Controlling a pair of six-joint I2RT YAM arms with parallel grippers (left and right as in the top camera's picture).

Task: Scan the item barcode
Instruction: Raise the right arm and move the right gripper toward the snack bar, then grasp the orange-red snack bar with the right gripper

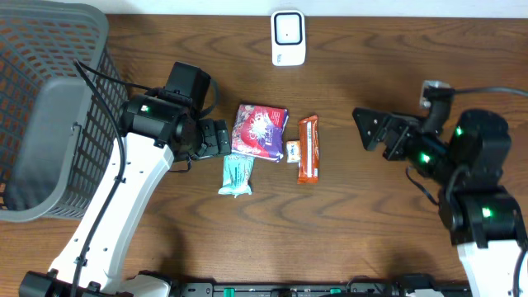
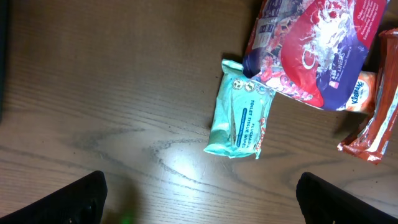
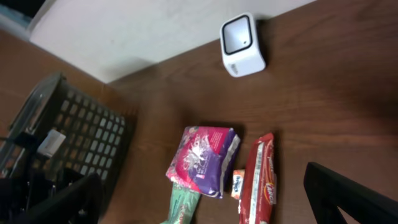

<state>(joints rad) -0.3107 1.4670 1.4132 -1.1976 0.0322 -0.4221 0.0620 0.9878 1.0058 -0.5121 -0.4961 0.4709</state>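
A white scanner [image 1: 288,37] [image 3: 242,45] stands at the table's far edge. Below it lie a purple pack of panty liners [image 1: 260,129] [image 2: 311,53] [image 3: 204,158], a teal wipes pack [image 1: 237,175] [image 2: 241,118] and a red-orange packet [image 1: 308,148] [image 3: 260,186], with a small tissue pack [image 1: 293,151] between liners and packet. My left gripper [image 1: 221,138] [image 2: 202,202] hovers open just left of the purple pack, holding nothing. At the right, apart from the items, my right gripper [image 1: 369,130] [image 3: 205,202] is open and faces them.
A large grey mesh basket [image 1: 49,107] [image 3: 74,124] fills the table's left side, beside the left arm. A small camera with a cable [image 1: 433,89] sits on the right arm. Bare wood lies in front of the items.
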